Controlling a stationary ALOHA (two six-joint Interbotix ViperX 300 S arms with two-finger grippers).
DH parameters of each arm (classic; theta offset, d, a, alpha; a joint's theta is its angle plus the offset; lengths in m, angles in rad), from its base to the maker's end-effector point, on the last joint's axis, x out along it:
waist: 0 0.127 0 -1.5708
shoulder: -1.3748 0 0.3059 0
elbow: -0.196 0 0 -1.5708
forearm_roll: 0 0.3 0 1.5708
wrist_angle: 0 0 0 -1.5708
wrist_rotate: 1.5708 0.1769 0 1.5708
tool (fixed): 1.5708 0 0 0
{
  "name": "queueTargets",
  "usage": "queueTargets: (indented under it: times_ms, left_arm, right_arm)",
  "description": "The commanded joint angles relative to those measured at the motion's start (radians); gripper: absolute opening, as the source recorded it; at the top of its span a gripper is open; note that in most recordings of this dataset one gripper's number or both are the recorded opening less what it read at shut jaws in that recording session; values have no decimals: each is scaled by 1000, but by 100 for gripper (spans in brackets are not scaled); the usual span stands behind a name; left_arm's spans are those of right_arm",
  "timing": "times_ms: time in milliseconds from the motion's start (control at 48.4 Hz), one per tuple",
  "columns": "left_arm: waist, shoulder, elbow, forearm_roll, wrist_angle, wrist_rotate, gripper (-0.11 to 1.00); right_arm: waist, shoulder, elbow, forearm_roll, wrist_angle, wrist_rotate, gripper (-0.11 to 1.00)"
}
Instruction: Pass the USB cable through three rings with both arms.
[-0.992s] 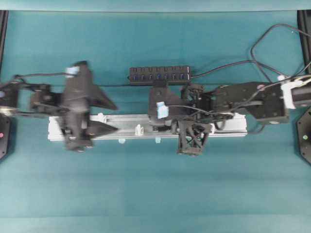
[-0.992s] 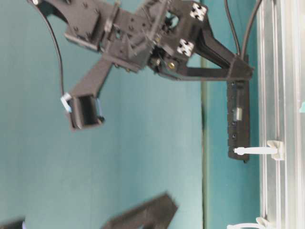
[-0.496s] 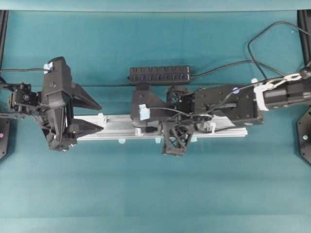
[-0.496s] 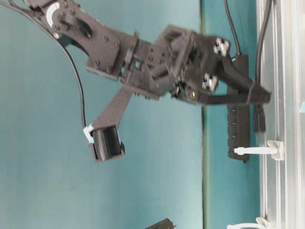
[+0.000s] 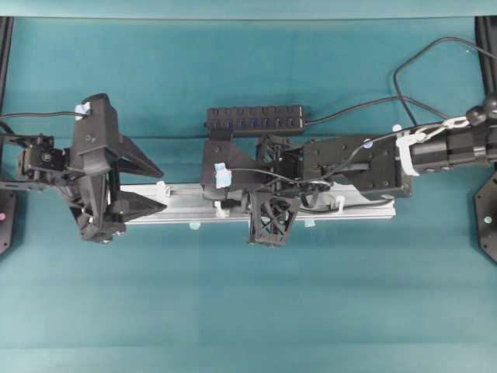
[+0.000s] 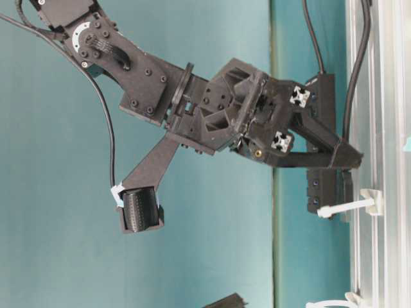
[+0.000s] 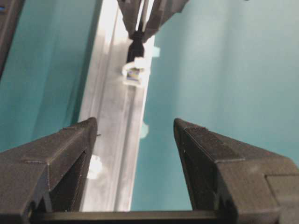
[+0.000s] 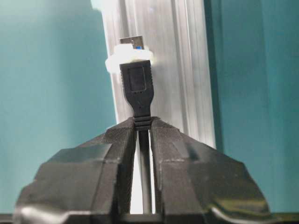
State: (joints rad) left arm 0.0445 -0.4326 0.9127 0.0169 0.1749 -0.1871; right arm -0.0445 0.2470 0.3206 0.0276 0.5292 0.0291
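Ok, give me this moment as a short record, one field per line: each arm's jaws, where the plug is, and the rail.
right gripper: jaws shut on the cable, just behind the plug
plug: metal tip inside a ring
left gripper: jaws open, empty, over the rail, facing the plug
rail: flat on the teal table
hub: behind the rail
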Motion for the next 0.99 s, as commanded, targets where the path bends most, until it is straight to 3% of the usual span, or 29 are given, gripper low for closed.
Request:
queueTargets:
  times_ms: [0, 455, 662, 972]
  left_arm:
    - [0, 6, -26, 2, -9, 3, 70]
    - [0, 72, -54, 2, -25, 9, 70]
    - [-3, 129, -28, 2, -92, 9, 70]
    - [-3, 232, -34, 2, -199, 12, 70]
  right_arm:
    - [3, -5, -15, 2, -20, -3, -7]
    - [3, 20, -9, 3, -72, 3, -7]
    - [2, -6, 51, 15, -196, 35, -7]
    - [8, -29, 84, 15, -252, 91, -7]
